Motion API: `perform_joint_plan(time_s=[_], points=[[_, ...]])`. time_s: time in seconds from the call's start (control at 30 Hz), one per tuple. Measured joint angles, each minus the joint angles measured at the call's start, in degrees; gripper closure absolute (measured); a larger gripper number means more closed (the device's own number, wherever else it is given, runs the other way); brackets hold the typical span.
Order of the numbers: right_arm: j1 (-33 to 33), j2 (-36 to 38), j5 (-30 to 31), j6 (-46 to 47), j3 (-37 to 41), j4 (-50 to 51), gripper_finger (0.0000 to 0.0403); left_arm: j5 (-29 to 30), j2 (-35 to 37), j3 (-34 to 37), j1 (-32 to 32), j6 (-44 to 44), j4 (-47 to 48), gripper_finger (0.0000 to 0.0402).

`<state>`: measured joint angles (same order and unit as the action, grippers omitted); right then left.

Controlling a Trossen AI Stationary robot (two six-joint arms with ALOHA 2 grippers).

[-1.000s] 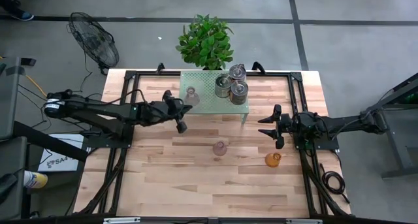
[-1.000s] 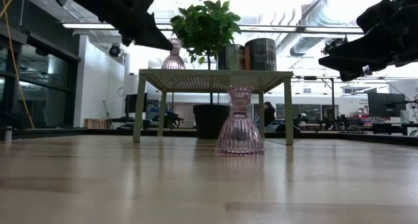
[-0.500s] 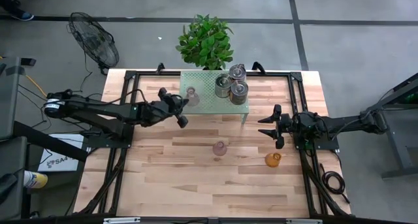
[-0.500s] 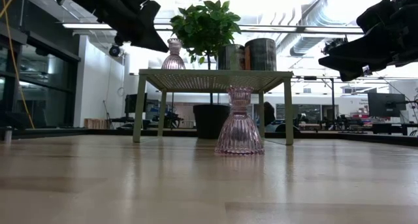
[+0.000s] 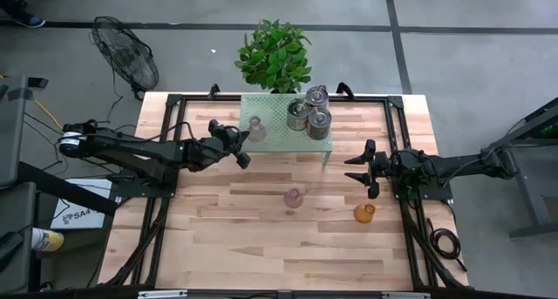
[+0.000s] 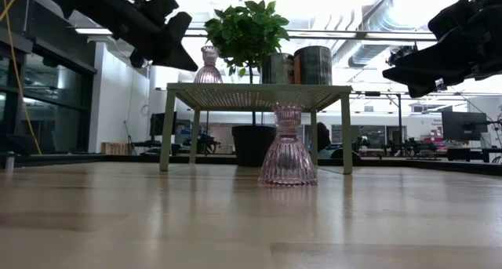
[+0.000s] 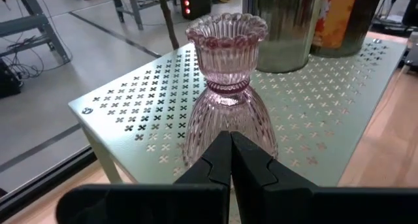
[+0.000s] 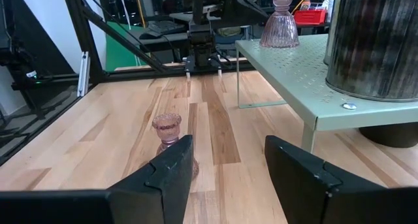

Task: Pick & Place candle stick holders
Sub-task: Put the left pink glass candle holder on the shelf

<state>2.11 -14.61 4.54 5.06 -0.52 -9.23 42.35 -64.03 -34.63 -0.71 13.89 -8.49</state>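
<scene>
A pale pink glass holder [image 7: 225, 96] stands upright on its base on the green perforated shelf [image 5: 272, 135], near the shelf's left end. My left gripper [image 7: 230, 155] is shut and points at its lower body from the table's left, just short of the shelf [image 5: 245, 158]. Three silver-grey holders [image 5: 311, 112] stand on the shelf's right part. A second pink holder [image 5: 294, 198] and an amber one [image 5: 364, 213] stand on the wooden table. My right gripper [image 5: 359, 170] hovers open at the table's right and holds nothing.
A potted plant [image 5: 275, 55] stands behind the shelf, and a floor fan [image 5: 126, 59] is beyond the table's far left corner. Black frame rails [image 5: 166, 203] run along the table's left and right sides. Bare wood lies toward the near edge [image 5: 279, 255].
My left gripper has swung toward the table's far edge and the pink holder on the shelf, sinking a little and rolling, and has stayed shut. The holders have not moved.
</scene>
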Motion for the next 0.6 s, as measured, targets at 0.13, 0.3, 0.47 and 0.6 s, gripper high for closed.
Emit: perform_joint_plan(time_s=[0.13,0.3,0.47,0.6], points=[[-0.02,0.00,0.00,-0.01,0.01,0.00,0.0217,-0.52,0.00,0.00,0.00,-0.47,-1.04,0.0401],[-0.02,0.00,0.00,0.00,0.01,0.00,0.0217,-1.30,-0.01,0.00,0.00,-0.38,-1.28,0.0401],[-0.02,0.00,0.00,-0.01,0.01,0.00,0.0217,-1.53,-1.80,0.04,0.13,-0.09,-2.59,0.0401],[-0.01,0.00,0.00,0.00,0.01,0.07,0.0217,-2.25,-4.43,0.02,1.89,0.11,-4.67,0.0401]])
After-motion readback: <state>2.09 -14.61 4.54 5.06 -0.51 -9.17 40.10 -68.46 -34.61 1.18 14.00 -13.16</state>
